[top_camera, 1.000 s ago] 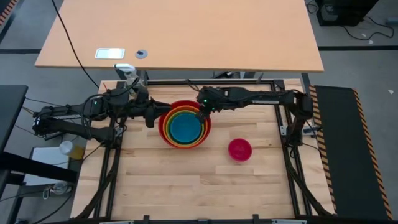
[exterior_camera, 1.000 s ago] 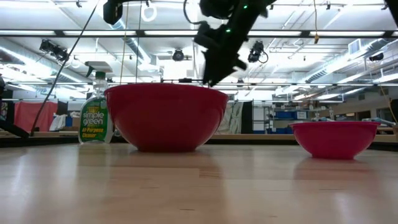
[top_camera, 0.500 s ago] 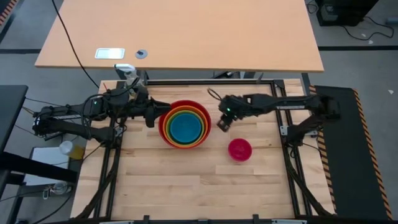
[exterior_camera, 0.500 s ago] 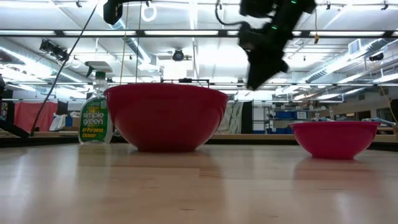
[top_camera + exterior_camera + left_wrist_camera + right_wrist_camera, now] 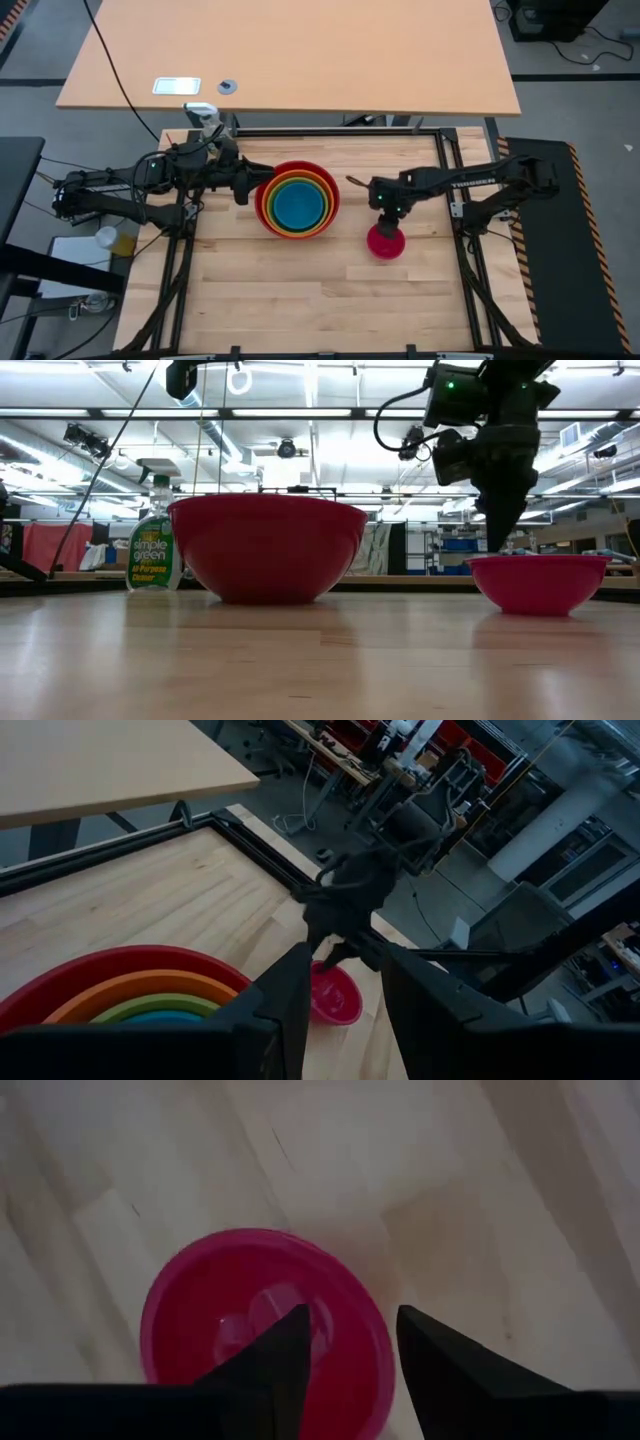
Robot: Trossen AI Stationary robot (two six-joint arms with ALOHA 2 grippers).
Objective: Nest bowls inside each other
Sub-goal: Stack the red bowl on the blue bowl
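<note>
Two dark jointed arms with black cables, a green light glowing on the right arm [image 5: 440, 183]

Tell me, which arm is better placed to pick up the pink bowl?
The right. Its gripper hovers over the pink bowl, jaws open. The left gripper waits beside the red bowl.

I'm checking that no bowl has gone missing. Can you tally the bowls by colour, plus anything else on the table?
Red bowl: 1
Orange bowl: 1
Lime green bowl: 1
Blue bowl: 1
Magenta pink bowl: 1
Spray bottle: 1
Total: 6 things, 5 of them bowls
</note>
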